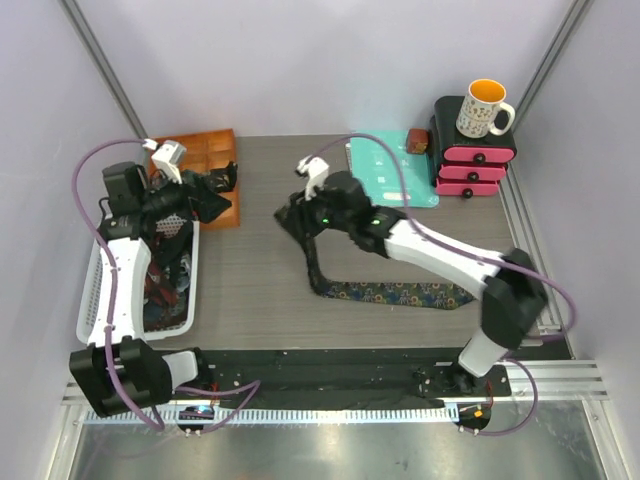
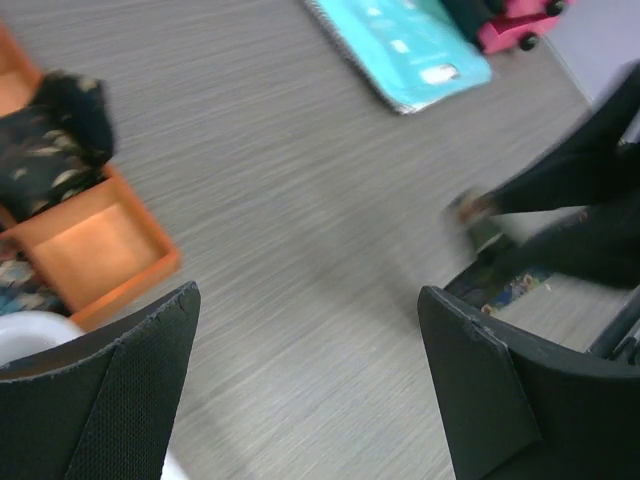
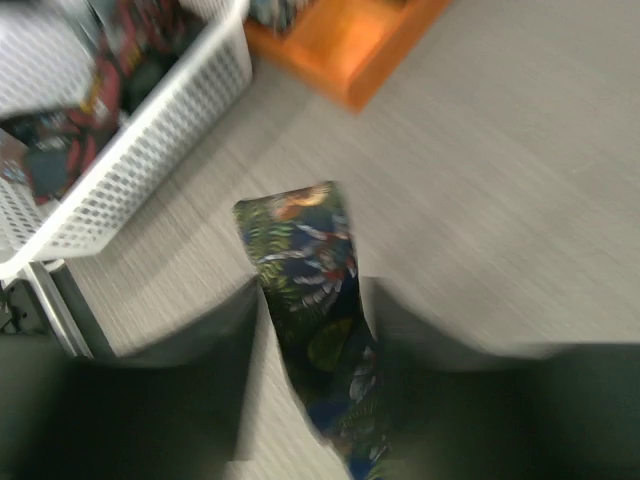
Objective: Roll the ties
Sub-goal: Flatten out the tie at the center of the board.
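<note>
A long tie (image 1: pixel 400 293) with a dark multicolour print lies flat along the front of the table, and its left part rises to my right gripper (image 1: pixel 297 215). In the right wrist view my right gripper (image 3: pixel 312 290) is opening around this tie (image 3: pixel 300 250), whose narrow end sticks out past the fingertips. My left gripper (image 1: pixel 215 190) hangs open and empty over the near corner of an orange tray (image 1: pixel 215 150). In the left wrist view it (image 2: pixel 308 295) is open wide above bare table. A dark rolled tie (image 2: pixel 45 150) sits in the tray (image 2: pixel 100 240).
A white basket (image 1: pixel 95 290) at the left holds several loose ties (image 1: pixel 160 280). A teal folder (image 1: pixel 390 170) lies at the back. A brown object (image 1: pixel 417 140) sits next to it. A pink drawer unit (image 1: pixel 475 160) with a mug (image 1: pixel 483 108) on top stands back right.
</note>
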Action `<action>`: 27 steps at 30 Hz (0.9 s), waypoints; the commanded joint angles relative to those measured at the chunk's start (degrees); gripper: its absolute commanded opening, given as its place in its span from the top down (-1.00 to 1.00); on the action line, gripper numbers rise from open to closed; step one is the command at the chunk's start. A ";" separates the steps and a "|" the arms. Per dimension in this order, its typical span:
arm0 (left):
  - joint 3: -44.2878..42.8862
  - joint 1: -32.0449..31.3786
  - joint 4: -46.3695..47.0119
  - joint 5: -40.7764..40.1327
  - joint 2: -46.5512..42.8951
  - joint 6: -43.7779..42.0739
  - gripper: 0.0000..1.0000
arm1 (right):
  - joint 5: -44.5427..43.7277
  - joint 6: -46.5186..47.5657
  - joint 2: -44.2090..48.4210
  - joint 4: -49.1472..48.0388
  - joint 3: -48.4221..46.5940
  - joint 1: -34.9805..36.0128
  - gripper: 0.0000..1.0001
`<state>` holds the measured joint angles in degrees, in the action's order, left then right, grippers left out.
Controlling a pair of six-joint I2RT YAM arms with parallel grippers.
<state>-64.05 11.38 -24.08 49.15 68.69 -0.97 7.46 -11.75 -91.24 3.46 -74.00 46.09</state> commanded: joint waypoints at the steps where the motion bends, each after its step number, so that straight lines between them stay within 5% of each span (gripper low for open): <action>1: -6.94 3.56 -6.30 1.31 3.11 -4.54 -0.81 | 6.13 1.97 -7.63 3.07 -10.28 0.58 -0.68; 5: -12.23 3.48 -19.76 0.95 6.89 -19.31 -0.85 | 11.86 15.73 -2.83 21.51 -13.37 -3.88 -0.86; 9: -17.58 0.41 -34.69 -2.10 13.03 -37.62 -0.86 | 19.33 32.19 4.66 38.16 -6.71 -14.60 -0.90; 13: -17.69 -10.82 -41.40 -13.62 17.00 -47.95 -0.76 | 18.82 52.94 7.74 61.24 -2.83 -26.20 -0.90; 16: -16.28 -17.06 -42.28 -18.89 19.28 -53.75 -0.74 | 15.13 63.58 7.57 69.72 1.74 -34.55 -0.81; 21: -18.99 -20.78 -43.51 -22.51 25.61 -56.07 -0.61 | 13.89 70.01 5.38 73.26 8.24 -43.88 -0.66; 27: -23.66 -21.04 -44.30 -24.01 31.86 -54.05 -0.55 | 11.17 70.02 3.88 68.09 14.75 -44.24 -0.63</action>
<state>-83.96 -9.74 -66.59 27.49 99.37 -53.49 20.25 54.59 -87.99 71.99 -61.52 1.83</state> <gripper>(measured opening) 0.779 0.810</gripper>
